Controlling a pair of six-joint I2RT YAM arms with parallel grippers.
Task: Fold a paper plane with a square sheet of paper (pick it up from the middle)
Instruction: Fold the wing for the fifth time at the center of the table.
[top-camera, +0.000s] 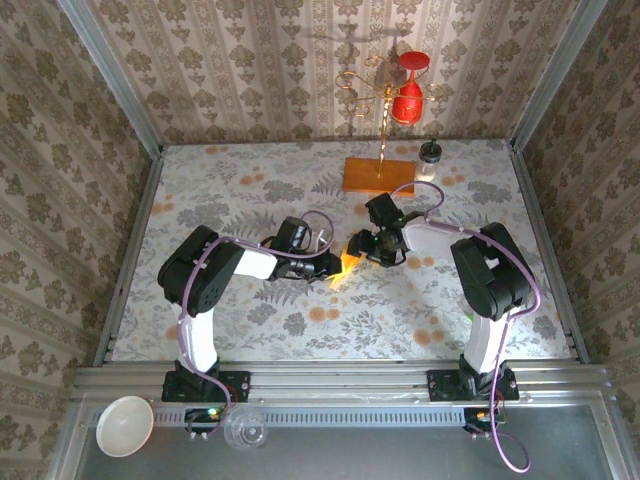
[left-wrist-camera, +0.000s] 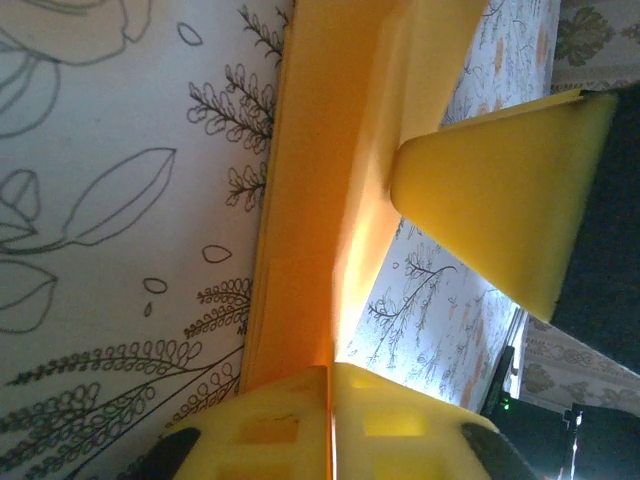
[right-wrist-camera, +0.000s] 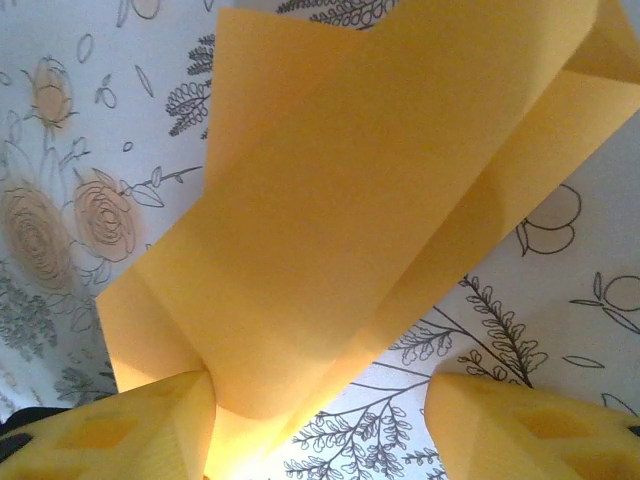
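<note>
1. Floral-patterned cloth covered the table (top-camera: 250, 180), which was enclosed on three sides by wallpapered panels.
2. Near the table's middle, the sheet of paper (top-camera: 346, 266), orange-yellow and folded lengthwise into layers, was found between the tips of the two arms.
3. The left gripper (left-wrist-camera: 330, 415) was seen clenched on one end of the sheet, with the paper's edge pinched in the seam between its yellow fingers (left-wrist-camera: 250, 430).
4. The right gripper (right-wrist-camera: 320, 400) was seen with its jaws spread wide and nothing grasped. The sheet was met only by the finger (right-wrist-camera: 130, 430) at the lower left of the right wrist view.
5. In the left wrist view, another yellow finger (left-wrist-camera: 500, 200) was seen beside the sheet's folded flap. Whether it touched could not be told.
6. Toward the far wall, a wooden block (top-camera: 378, 175) bearing a gold wire stand (top-camera: 383, 130) was seen well apart from the paper, and a small bottle (top-camera: 430, 158) stood just beside it.
</note>
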